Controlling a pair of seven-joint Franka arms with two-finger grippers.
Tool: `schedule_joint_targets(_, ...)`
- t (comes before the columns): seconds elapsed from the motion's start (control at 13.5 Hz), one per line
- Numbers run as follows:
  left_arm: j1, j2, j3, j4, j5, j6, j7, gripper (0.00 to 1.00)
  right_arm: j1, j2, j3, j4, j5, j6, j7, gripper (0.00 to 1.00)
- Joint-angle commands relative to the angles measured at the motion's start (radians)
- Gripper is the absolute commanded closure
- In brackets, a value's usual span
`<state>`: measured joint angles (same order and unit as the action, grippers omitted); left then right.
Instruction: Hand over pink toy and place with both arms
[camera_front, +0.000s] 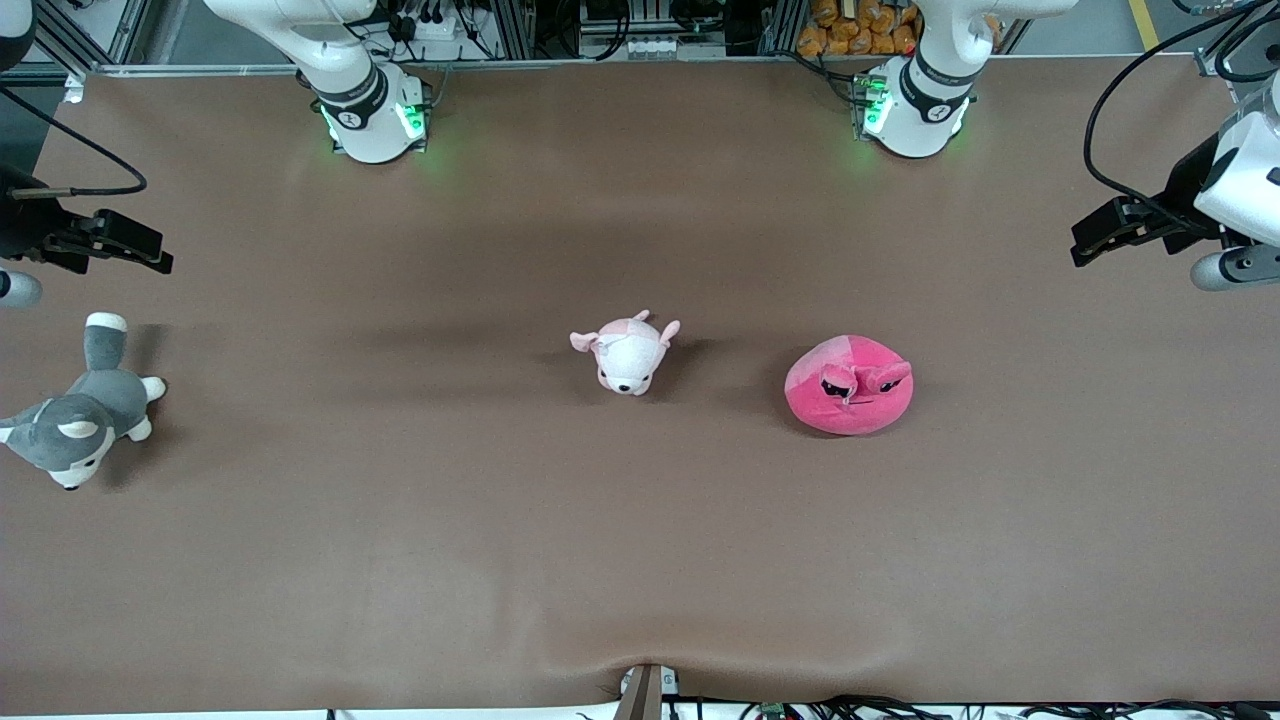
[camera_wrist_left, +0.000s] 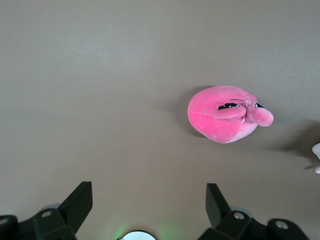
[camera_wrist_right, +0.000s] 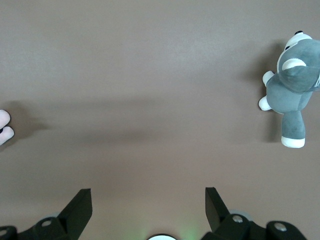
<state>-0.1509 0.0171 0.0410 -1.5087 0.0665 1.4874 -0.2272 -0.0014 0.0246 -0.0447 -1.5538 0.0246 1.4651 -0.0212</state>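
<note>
1. The left gripper (camera_wrist_left: 149, 207) hangs with fingers (camera_wrist_left: 80, 202) spread, empty; the pink toy (camera_wrist_left: 226, 114) lies on the table (camera_front: 400, 560) ahead of them, apart.
2. The right gripper (camera_wrist_right: 148, 208) waits, fingers spread; apparently a grey husky (camera_wrist_right: 292, 87) lies off to one side.

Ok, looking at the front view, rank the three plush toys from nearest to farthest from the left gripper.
The left gripper is open, up at the left arm's end of the table.
1. Pink toy: nearest, toward the left arm's end.
2. Pale pink-and-white puppy: mid-table.
3. Grey husky: farthest, at the right arm's end, near the open right gripper.
</note>
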Motion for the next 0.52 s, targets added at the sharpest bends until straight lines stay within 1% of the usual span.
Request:
schedule_joint_targets(0.0,0.004,0.006,0.017,0.033,0.006,-0.044,0.017,0.0,0.004,0.008,0.0,0.02,-0.006,-0.014,-0.005,0.0)
schedule_joint_targets(0.45,0.002,0.006,0.016,0.03,0.006,-0.047,0.022,0.0,0.006,0.008,0.0,0.02,-0.005,-0.014,-0.005,0.0)
